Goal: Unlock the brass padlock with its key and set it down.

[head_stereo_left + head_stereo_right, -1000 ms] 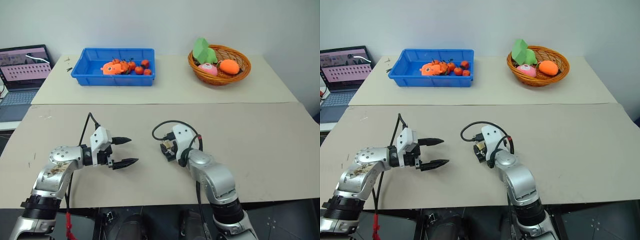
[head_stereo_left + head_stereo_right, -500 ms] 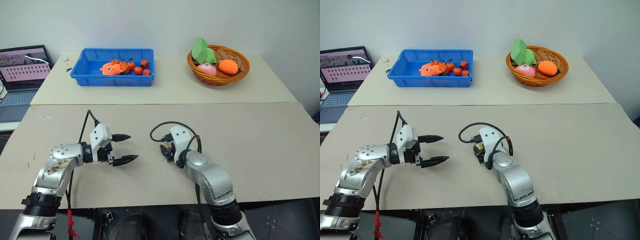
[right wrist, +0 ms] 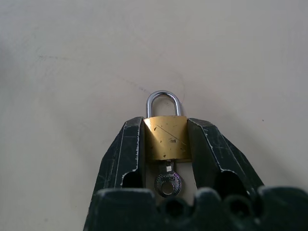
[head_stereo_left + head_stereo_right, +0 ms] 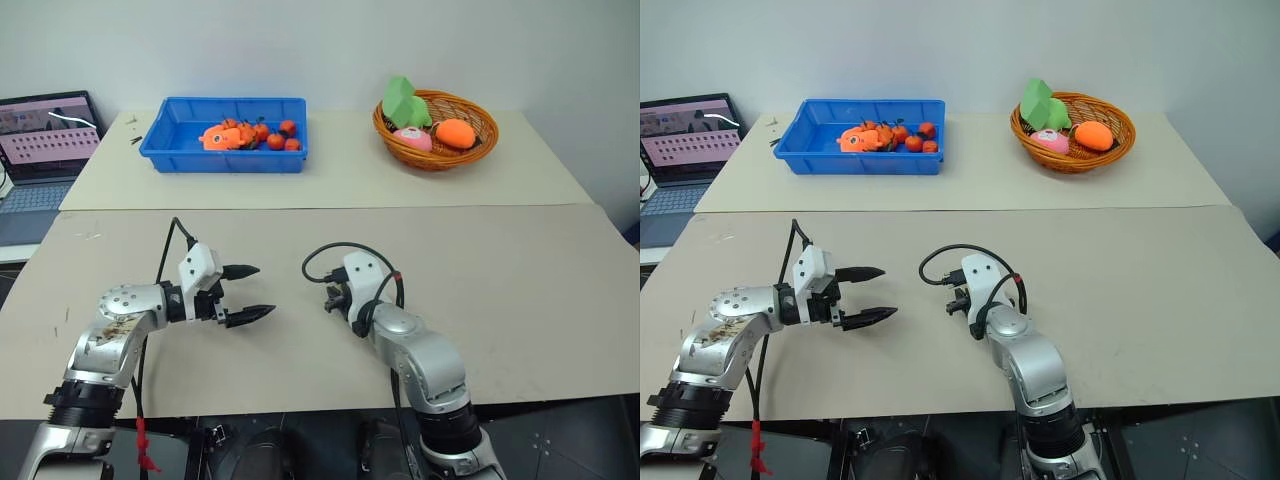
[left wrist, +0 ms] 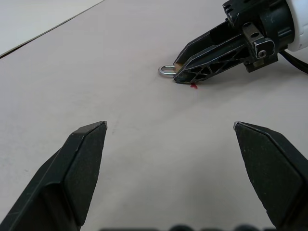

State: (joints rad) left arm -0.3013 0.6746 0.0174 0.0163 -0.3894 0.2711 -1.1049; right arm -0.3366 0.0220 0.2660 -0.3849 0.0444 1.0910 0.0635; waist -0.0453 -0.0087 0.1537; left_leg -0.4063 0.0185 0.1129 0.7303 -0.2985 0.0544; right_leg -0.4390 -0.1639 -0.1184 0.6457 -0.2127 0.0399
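While the right gripper [image 3: 165, 139] sits low on the table [image 4: 520, 290], its fingers are clamped on both sides of the brass padlock [image 3: 166, 137], key [image 3: 167, 180] in the bottom, shackle pointing 12 o'clock. Left gripper [image 4: 250, 293] at 9 o'clock of it, spread wide, holding nothing. Blue bin [image 4: 226, 133] and wicker basket [image 4: 436, 120] farther back

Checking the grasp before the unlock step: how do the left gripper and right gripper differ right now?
The left gripper has its fingers spread wide with nothing between them; the right gripper has closed its fingers against the sides of the brass padlock. The key sits in the padlock. The left gripper hangs above the table. Both have two black fingers.
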